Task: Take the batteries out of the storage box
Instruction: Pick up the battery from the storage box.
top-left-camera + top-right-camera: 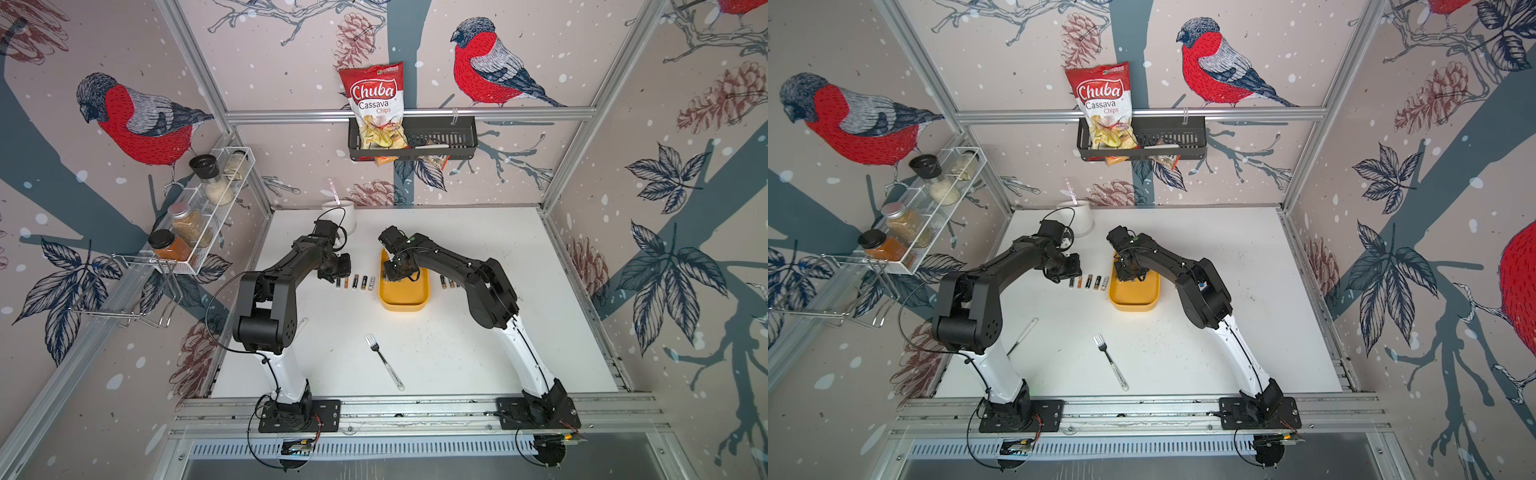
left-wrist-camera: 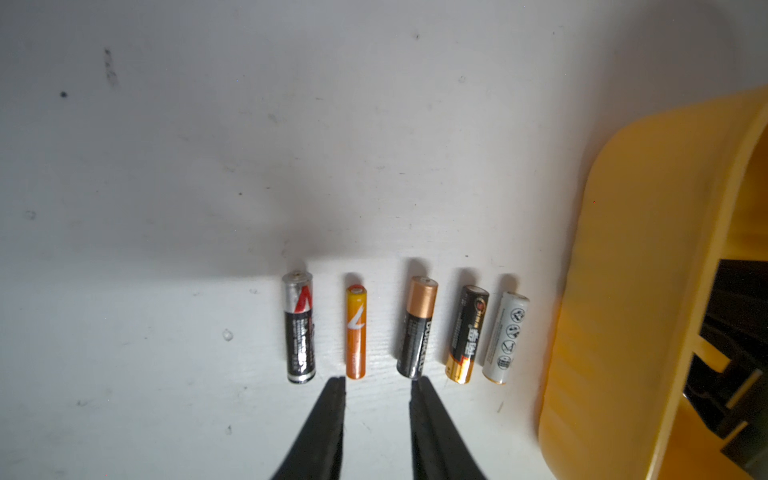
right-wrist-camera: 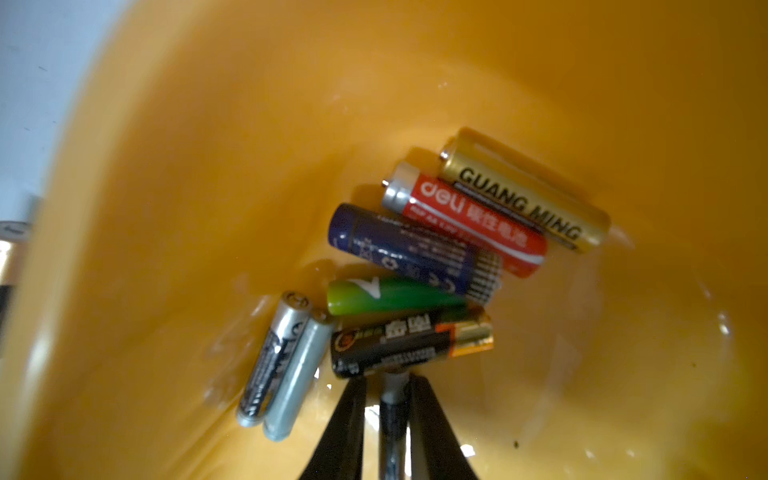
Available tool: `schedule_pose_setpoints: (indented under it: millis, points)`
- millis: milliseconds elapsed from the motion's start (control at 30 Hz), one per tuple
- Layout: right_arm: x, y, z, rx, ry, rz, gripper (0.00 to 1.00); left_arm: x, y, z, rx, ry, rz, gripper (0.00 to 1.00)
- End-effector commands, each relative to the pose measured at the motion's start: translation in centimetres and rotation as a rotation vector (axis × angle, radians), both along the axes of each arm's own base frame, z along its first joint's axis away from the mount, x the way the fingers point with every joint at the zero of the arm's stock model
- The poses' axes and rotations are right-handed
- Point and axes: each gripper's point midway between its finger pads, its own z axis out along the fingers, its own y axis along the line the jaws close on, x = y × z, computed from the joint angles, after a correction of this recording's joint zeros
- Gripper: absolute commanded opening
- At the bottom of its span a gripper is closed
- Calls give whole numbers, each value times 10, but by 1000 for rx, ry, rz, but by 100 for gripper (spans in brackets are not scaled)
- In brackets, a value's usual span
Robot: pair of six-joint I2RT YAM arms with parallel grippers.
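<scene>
The yellow storage box point(image 1: 405, 297) point(image 1: 1133, 297) sits mid-table. In the right wrist view several batteries lie on its floor point(image 3: 208, 166): gold point(image 3: 523, 191), red point(image 3: 465, 226), blue point(image 3: 403, 249), green point(image 3: 390, 295), black-and-gold point(image 3: 411, 340) and two silver ones point(image 3: 286, 361). My right gripper point(image 3: 388, 380) point(image 1: 392, 272) reaches into the box, its jaws closing around a slim dark battery point(image 3: 392, 399) lying lengthwise between them. Several batteries point(image 2: 415, 328) point(image 1: 355, 282) lie in a row left of the box. My left gripper point(image 2: 378, 380) point(image 1: 336, 276) hovers open just short of that row, holding nothing.
More batteries point(image 1: 446, 283) lie right of the box, partly behind the right arm. A fork point(image 1: 384, 361) lies toward the front. A white mug point(image 1: 345, 216) stands at the back behind the left arm. A spice rack point(image 1: 199, 216) and a black wall basket point(image 1: 436, 137) hang on the walls.
</scene>
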Motion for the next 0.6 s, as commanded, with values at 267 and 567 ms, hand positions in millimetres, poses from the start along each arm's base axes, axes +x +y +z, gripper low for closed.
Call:
schedule_pose_setpoints:
  millis: [267, 567]
  points:
    - [-12, -26, 2, -91, 45, -9, 19, 1, 0, 5, 8, -11, 1, 32]
    - [-5, -26, 28, -14, 39, -29, 19, 3, -1, 6, 8, -12, 0, 32]
